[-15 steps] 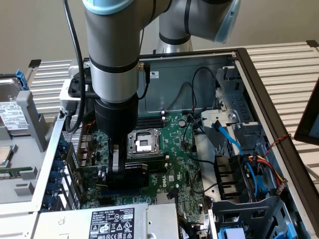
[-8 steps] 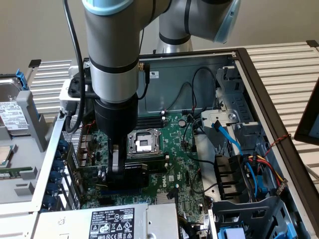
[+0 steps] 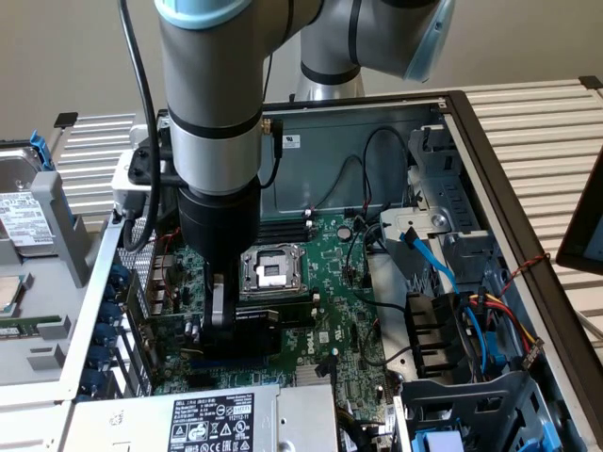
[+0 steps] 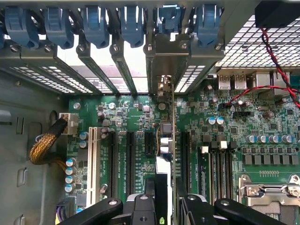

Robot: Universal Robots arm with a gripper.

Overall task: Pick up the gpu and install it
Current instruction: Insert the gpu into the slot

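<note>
My gripper (image 4: 165, 199) reaches down into the open computer case over the green motherboard (image 4: 126, 112) and is shut on the gpu (image 4: 164, 140). In the wrist view the card stands on edge between the two black fingers (image 4: 140, 208). Its silver end bracket (image 4: 171, 51) sits against the rear slot openings beside the blue latches. The card's lower edge lines up with a black expansion slot, but I cannot tell whether it is seated. In the exterior view the gripper (image 3: 226, 315) holds the gpu's dark body (image 3: 243, 334) low over the motherboard (image 3: 330, 273), toward that view's left.
The CPU socket (image 3: 271, 271) lies just beside the gripper. A power supply (image 3: 207, 419) sits at the near edge. The drive cage with coloured cables (image 3: 452, 330) fills the exterior view's right. Neighbouring black slots (image 4: 112, 159), a white slot (image 4: 92, 159) and red wires (image 4: 276, 70) surround the card.
</note>
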